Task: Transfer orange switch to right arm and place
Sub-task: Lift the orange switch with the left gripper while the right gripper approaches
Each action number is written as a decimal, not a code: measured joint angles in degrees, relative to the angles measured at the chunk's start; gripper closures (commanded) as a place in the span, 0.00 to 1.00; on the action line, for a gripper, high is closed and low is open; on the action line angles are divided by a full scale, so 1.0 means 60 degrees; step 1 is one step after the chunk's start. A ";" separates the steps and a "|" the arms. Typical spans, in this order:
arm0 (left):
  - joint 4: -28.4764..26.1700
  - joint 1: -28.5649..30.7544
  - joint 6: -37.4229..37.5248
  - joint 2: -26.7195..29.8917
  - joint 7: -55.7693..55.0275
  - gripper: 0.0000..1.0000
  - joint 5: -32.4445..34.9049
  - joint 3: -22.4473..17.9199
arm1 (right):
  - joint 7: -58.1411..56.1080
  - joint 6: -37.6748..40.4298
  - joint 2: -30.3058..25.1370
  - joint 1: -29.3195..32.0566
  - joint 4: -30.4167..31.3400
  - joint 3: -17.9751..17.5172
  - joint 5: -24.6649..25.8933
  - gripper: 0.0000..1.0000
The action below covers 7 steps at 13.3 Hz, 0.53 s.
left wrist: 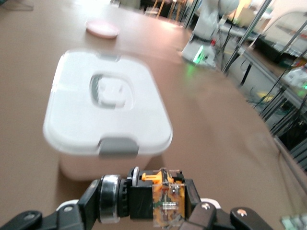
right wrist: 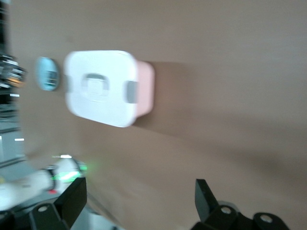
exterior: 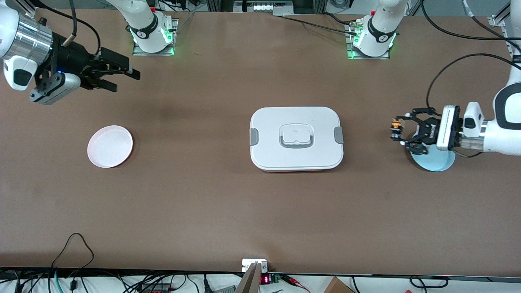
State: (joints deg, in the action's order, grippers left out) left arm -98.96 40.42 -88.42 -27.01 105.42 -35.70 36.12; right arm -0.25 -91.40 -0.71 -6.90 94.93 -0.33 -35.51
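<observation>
- The left gripper (exterior: 397,131) is clamping the orange switch (exterior: 395,124) high in the air, to the box side of the blue plate (exterior: 437,162), at the left arm's end of the table (exterior: 211,203).
- The right gripper (exterior: 118,77), jaws apart, is waiting over the right arm's end, above the pink plate (exterior: 110,146).
- The handover should be meeting above the lidded white box (exterior: 296,138), leaving the switch's free end exposed.
- The switch is showing a black body, orange cap and clear-amber housing.

plates: 2 (exterior: 110,146) (exterior: 433,160) | lidded box: 1 (exterior: 296,138) | orange switch: 1 (exterior: 395,127) | arms: 2

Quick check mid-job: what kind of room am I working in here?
Likely a robotics lab: two arms bolted to a brown table, loose cables along its edge, metal framing nearby.
</observation>
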 measured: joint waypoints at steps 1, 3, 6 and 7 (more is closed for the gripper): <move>-0.0015 -0.0224 0.0282 -0.0049 0.0000 1.00 -0.0898 0.0010 | 0.0001 -0.0089 0.0068 0.0000 0.0127 0.0001 -0.0647 0.00; -0.0045 -0.0601 0.0605 -0.0145 0.0000 1.00 -0.2468 0.0115 | 0.0001 -0.0272 0.0261 -0.0004 0.0408 -0.0001 -0.1718 0.00; -0.0226 -0.0780 0.0580 -0.0221 -0.0001 1.00 -0.4442 0.0792 | 0.0002 -0.0328 0.0627 -0.0013 0.0968 -0.0010 -0.3800 0.00; -0.0367 -0.0782 0.0337 -0.0223 0.0006 1.00 -0.5061 0.1151 | 0.0003 -0.0316 0.0744 -0.0014 0.1197 -0.0013 -0.4556 0.00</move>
State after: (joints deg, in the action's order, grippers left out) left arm -101.16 35.72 -86.40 -28.35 105.46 -66.07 43.02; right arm -0.23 -93.30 3.75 -6.98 102.10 -0.41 -62.84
